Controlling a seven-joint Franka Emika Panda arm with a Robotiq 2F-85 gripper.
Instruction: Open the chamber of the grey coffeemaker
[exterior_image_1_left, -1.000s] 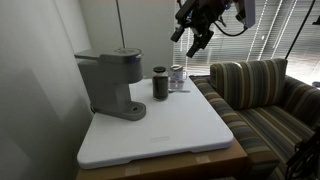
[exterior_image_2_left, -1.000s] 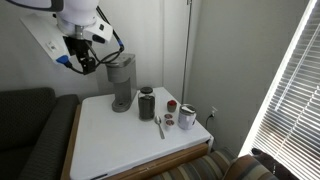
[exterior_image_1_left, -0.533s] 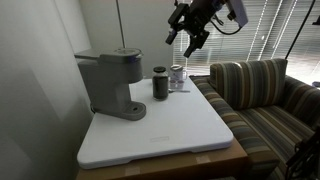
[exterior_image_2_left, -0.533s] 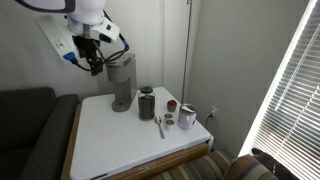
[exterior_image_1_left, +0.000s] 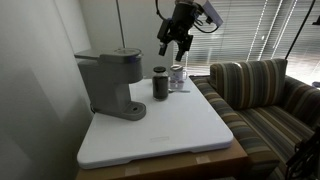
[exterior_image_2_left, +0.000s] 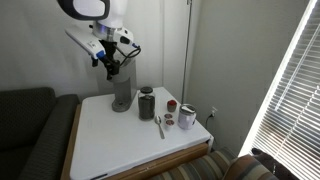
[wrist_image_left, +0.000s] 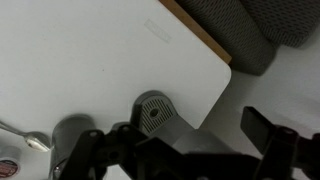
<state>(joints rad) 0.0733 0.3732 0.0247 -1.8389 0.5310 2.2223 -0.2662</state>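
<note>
The grey coffeemaker (exterior_image_1_left: 110, 82) stands at the back of the white table, also in the other exterior view (exterior_image_2_left: 122, 88). Its chamber (exterior_image_1_left: 113, 57) is the flat grey lid on the overhanging head, and it lies shut. My gripper (exterior_image_1_left: 171, 46) hangs open and empty in the air, above and a little to the side of the head, not touching it. In an exterior view my gripper (exterior_image_2_left: 112, 68) sits close over the machine's top. In the wrist view the gripper (wrist_image_left: 182, 142) looks down on the coffeemaker's rounded base (wrist_image_left: 154, 112) between its spread fingers.
A dark cylindrical canister (exterior_image_1_left: 160, 83) stands beside the coffeemaker, with a small glass jar (exterior_image_1_left: 178, 76) behind it. A spoon (exterior_image_2_left: 160, 126) and a white mug (exterior_image_2_left: 188, 117) lie further along the white table (exterior_image_1_left: 175, 130). A striped sofa (exterior_image_1_left: 262, 92) borders the table.
My gripper has moved across and down toward the coffeemaker's head, staying open. The coffeemaker and the other things have not moved.
</note>
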